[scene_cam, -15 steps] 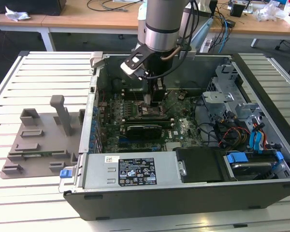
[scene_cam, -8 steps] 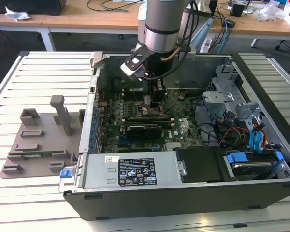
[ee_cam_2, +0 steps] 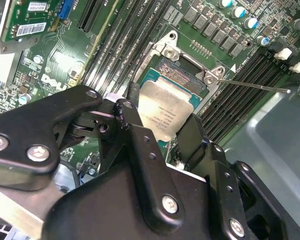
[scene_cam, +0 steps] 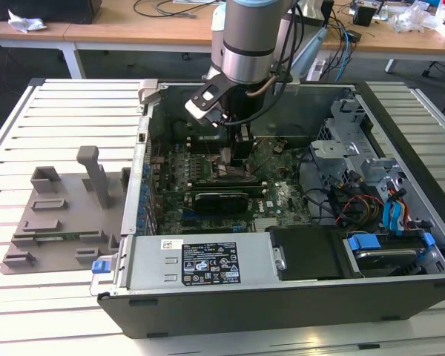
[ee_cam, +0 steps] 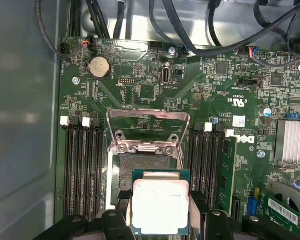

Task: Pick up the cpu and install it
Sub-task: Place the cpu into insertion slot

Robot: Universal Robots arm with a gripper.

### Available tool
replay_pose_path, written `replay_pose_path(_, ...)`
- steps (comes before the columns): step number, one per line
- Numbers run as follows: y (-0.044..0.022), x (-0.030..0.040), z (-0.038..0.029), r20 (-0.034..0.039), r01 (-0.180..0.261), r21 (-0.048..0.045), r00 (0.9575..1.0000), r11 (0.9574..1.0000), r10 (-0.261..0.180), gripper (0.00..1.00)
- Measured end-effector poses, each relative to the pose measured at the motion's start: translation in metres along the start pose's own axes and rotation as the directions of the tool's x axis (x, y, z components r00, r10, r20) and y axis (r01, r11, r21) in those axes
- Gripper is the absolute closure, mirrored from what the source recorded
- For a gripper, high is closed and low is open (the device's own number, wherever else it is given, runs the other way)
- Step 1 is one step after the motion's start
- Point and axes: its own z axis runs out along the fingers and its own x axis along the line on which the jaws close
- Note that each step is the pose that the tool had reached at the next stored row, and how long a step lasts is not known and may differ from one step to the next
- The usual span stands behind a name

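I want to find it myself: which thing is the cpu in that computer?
Look inside the open computer case, at the green motherboard under the arm. The cpu is the flat square held in the black pincer, at the open socket; its silvery top sets it apart from the dark slots around it.

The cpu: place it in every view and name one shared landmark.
Exterior view: hidden under the claw inside the case.
First wrist view: the cpu in the claw's grip.
Second wrist view: the cpu, gripped likewise.
Shared landmark: the socket's hinge bracket, beside the cpu in both wrist views.
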Motion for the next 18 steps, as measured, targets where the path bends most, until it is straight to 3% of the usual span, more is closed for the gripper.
replay_pose_path(5, 0.0001, 0.0001, 0.0028, -0.0011, -0.054, 0.0012, 0.9986, 0.9986, 0.054, 0.45)
replay_pose_path(18, 0.0005, 0.0048, 0.0120, -0.0012, -0.054, 0.0012, 0.9985, 0.9985, 0.054, 0.45)
